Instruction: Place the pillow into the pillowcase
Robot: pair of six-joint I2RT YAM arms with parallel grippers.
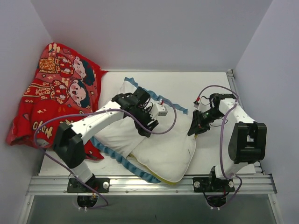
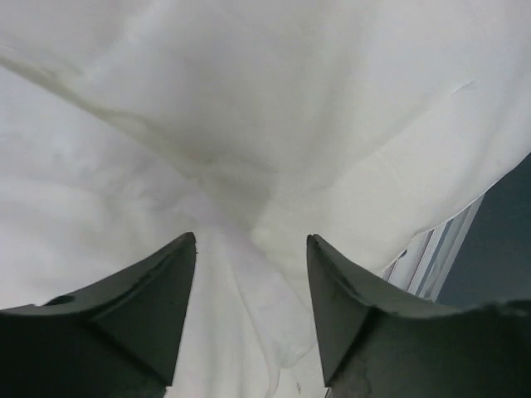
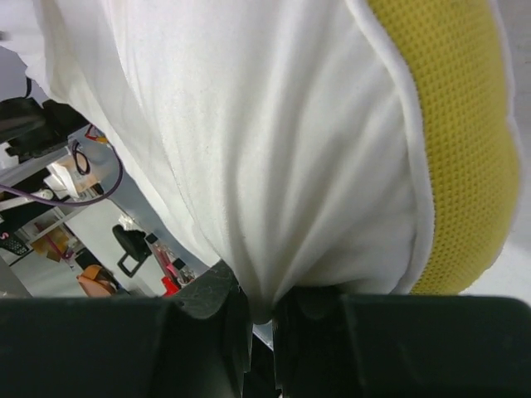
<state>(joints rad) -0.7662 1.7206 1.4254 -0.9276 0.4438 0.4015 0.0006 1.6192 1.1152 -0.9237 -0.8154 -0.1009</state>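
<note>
Your right hand (image 3: 261, 308) is clenched on the plain white soft pillow (image 1: 170, 149) with the yellow edging. A fold of its white cloth is pinched between the fingers, right beside the yellow mesh band. That grip sits at the pillow's right edge, over the white desk (image 1: 205, 86). Your left hand (image 2: 250, 242) is released: fingers spread, white fabric bunched just beyond the tips, nothing pinched. It hovers over the middle of the heap. The pillow lies mid-desk toward the near edge, on the white-lined pillowcase with blue ruffled trim (image 1: 119, 161) — the frill shows along its left and far sides. A red cartoon-figure cloth (image 1: 56, 93) is piled at far left.
</note>
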